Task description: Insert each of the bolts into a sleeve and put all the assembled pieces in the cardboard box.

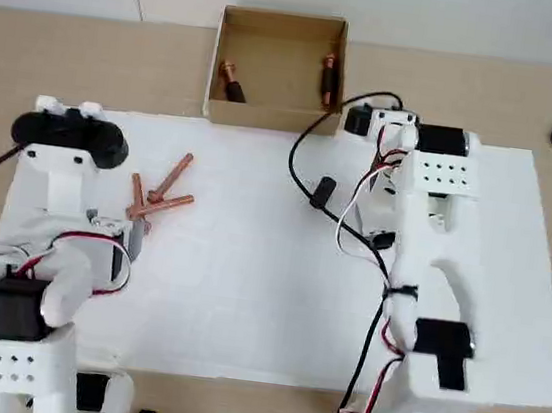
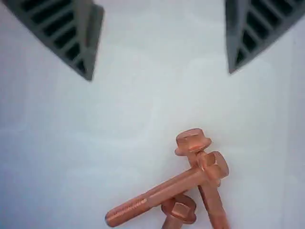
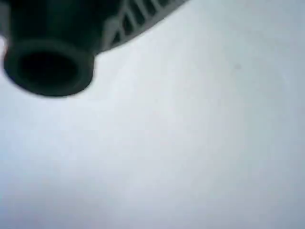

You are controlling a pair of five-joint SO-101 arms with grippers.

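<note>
**Two-arm assembly station, task partly done.** The cardboard box [image 1: 267,117] stands at 12 o'clock on the table [image 1: 93,53]. It already holds two assembled pieces [image 1: 233,82], which lie apart against opposite walls.

Three loose bolts [image 2: 190,176] lie on the white sheet [image 1: 245,293] at about 9 o'clock. They are crossed and touching, so no shank lies free of its neighbours.

The left gripper [image 2: 160,74] hangs just beside this heap. Its jaws are wide apart with nothing between them, presumably so it can single out one bolt.

The right gripper [image 3: 102,28] sits above bare sheet toward 3 o'clock. Its jaws appear clamped on a black sleeve [image 3: 47,67] with the bore facing outward, a pose that would offer the opening to an incoming bolt.

Judged progress is two pieces boxed and three bolts outstanding. The likely difficulty is lifting one bolt without dragging the others along.
</note>
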